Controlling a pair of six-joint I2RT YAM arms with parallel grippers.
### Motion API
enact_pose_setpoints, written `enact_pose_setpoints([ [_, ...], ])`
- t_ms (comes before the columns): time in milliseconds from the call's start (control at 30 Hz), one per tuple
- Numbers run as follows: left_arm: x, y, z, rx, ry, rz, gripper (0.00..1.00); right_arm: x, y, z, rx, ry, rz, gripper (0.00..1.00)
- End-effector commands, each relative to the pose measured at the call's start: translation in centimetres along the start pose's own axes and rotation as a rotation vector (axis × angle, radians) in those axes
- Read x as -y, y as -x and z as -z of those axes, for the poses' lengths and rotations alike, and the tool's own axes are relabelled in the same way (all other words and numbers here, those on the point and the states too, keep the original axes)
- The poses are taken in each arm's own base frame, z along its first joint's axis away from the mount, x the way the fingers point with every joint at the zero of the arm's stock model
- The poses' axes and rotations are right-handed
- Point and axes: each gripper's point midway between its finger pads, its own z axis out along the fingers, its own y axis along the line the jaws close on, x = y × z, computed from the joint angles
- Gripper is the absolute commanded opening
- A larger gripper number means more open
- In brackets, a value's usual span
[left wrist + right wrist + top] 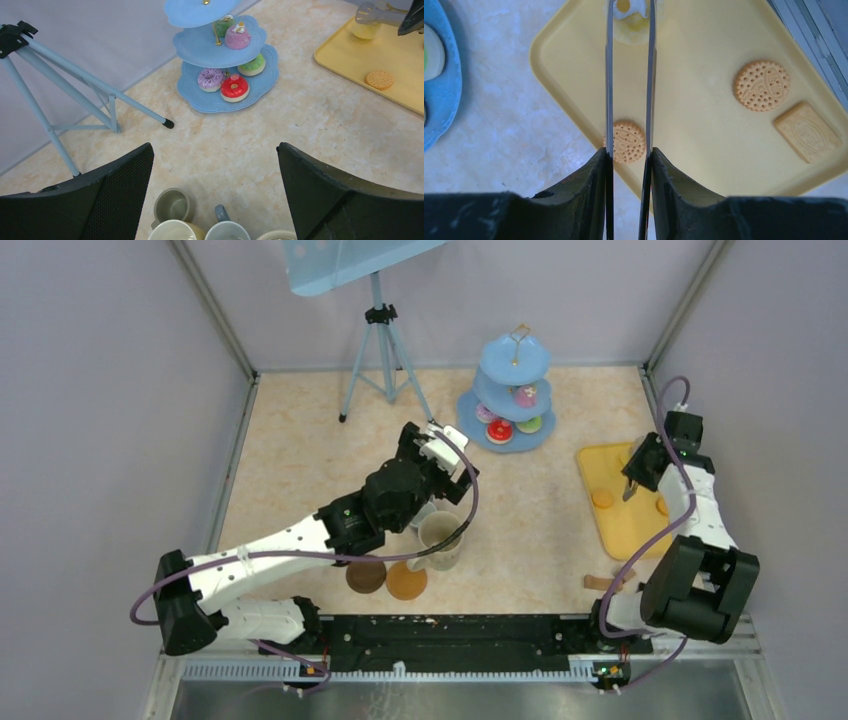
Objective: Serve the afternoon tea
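Yellow tray (704,125) on the right of the table is where we've got the action. Our right gripper (628,165) has its fingers squeezed onto the metal tongs (629,90), one blade against each pad. The tongs run dead straight away from the wrist, long axis down the tray. Their tips point at a little yellow-and-white toy cake (631,20) at the end farthest from the wrist camera. The tips sit either side of it, but it's cropped by the frame edge, so we can't tell if they're actually pinching it. A round biscuit (626,141) lies right under the blades.

Our left gripper (215,165) is spread wide with nothing in it, hovering over the mugs (171,205) and facing the light-blue cake stand (220,55). The stand sits at the far middle of the table, between the tripod (60,95) and the tray, apart from both. It's upright, long axis vertical, and most of the cakes are on the lower two tiers.

What we reckon could go wrong:
- The blades are thin and smooth, so the tongs could twist or slide between the pads and the cake pops out.
- If the tips only graze the cake, we lift empty or flick it off the tray.
- On the way over, the long tongs could clip an upper tier and rock the stand.
- The left arm is high over the mugs, so only a big dip could knock one.
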Motion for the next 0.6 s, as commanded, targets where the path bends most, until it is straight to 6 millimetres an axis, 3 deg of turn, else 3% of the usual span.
enact_pose_setpoints([
  [0,-0.4,2.4,0.1,0.05,0.006,0.055,0.99,-0.7,1.6,2.9,0.081,0.046,0.002,0.19],
  [367,-1.4,4.1,1.9,0.117,0.011,0.077,0.99,-4.3,1.0,6.7,0.09,0.263,0.015,0.15],
  [567,-1.6,4.2,2.2,0.123,0.015,0.08,0.99,-9.4,0.0,9.4,0.079,0.48,0.07,0.14],
])
